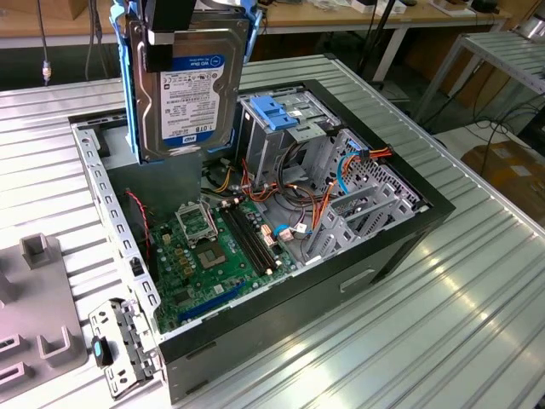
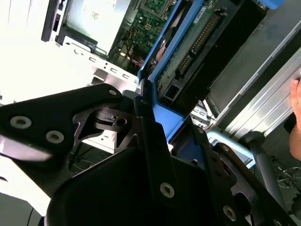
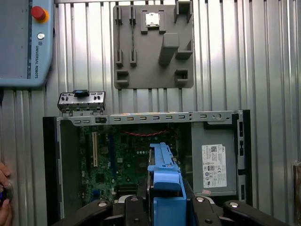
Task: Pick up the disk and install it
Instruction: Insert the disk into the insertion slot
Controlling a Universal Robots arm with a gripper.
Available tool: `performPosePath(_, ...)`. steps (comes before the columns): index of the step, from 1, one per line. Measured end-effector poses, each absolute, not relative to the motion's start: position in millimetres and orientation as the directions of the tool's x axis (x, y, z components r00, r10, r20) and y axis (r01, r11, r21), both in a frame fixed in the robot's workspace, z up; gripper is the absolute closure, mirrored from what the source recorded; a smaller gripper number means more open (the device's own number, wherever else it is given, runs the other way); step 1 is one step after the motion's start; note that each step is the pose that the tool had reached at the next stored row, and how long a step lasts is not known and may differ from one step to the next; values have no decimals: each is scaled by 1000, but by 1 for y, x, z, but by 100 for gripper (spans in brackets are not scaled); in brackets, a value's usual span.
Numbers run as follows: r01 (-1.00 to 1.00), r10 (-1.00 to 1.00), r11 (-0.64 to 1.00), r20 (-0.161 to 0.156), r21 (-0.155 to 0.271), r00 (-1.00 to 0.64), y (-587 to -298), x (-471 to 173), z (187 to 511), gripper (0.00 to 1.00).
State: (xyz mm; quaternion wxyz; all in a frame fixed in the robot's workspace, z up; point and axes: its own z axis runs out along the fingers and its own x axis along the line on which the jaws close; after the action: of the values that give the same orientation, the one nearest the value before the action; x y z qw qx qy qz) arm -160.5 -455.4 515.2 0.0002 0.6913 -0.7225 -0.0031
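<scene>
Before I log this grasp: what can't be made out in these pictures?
Exterior view: the disk's top end, cut off by the upper edge.
Exterior view: the case corner behind the disk, hidden by it.
First wrist view: motherboard area beneath the disk, covered by it.

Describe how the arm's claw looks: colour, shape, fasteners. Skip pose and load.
In both wrist views the claw is matte black, built of flat angular plates and linkage bars, with slim straight fingers. Round silver screws dot the plates and bars.
</scene>
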Motion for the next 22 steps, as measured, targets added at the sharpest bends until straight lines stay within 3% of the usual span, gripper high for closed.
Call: performPosePath(22,-999,-999,44,-3,5,-44,-464,-160,515,63)
